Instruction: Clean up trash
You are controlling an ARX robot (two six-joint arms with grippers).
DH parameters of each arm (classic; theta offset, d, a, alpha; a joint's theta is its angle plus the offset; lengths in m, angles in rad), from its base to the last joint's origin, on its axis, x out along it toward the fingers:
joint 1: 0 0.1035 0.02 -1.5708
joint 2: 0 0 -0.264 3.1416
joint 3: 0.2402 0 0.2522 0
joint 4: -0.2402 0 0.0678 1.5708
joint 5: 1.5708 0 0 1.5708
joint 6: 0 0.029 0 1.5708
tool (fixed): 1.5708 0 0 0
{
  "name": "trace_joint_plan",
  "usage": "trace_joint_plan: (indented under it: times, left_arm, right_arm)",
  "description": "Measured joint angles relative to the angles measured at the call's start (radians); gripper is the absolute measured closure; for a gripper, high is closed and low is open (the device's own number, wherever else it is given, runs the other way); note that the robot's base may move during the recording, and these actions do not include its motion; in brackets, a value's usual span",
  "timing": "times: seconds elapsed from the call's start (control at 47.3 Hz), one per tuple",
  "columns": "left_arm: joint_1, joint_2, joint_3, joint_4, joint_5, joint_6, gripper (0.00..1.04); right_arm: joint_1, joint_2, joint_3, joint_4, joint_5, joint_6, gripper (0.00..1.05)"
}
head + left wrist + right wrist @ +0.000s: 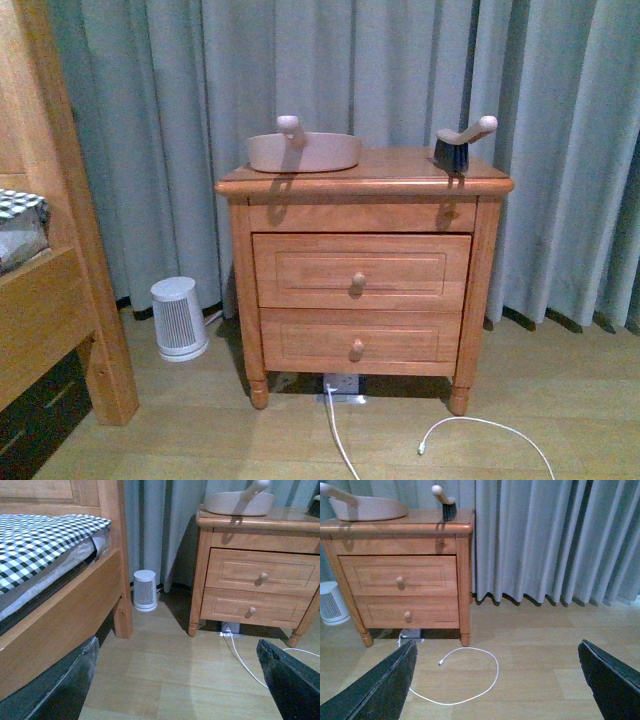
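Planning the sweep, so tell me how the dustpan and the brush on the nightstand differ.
The dustpan is wide and pale pink; the brush is much smaller, with dark bristles. The dustpan sits on the left part of the top, the brush near the right edge. Both have pale handles and rest on the nightstand.

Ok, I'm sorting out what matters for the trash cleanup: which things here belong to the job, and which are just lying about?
Job: pale pink dustpan and dark-bristled brush, both on the nightstand. No trash wad shows in any view.

Lying about: white ribbed appliance, loose white cable, power strip, bed, curtain.
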Motion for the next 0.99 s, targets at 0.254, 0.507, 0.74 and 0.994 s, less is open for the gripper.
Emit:
trace_joint_plan:
  times: [0.254,0.507,0.74,0.994]
  left_arm:
    - [0.0,0.0,0.0,0.0,0.0,0.0,0.08]
    - [0.0,0.0,0.0,0.0,0.0,0.0,0.08]
    - [0.0,0.0,0.0,0.0,0.0,0.0,0.08]
    - [0.0,0.0,0.0,0.0,0.0,0.0,0.08]
  right_arm:
    - [0.0,0.0,0.0,0.0,0.0,0.0,0.07]
    - [0.0,0.0,0.0,0.0,0.0,0.0,0.07]
    - [0.0,0.0,0.0,0.0,0.0,0.0,0.07]
    - [0.0,0.0,0.0,0.0,0.0,0.0,0.07]
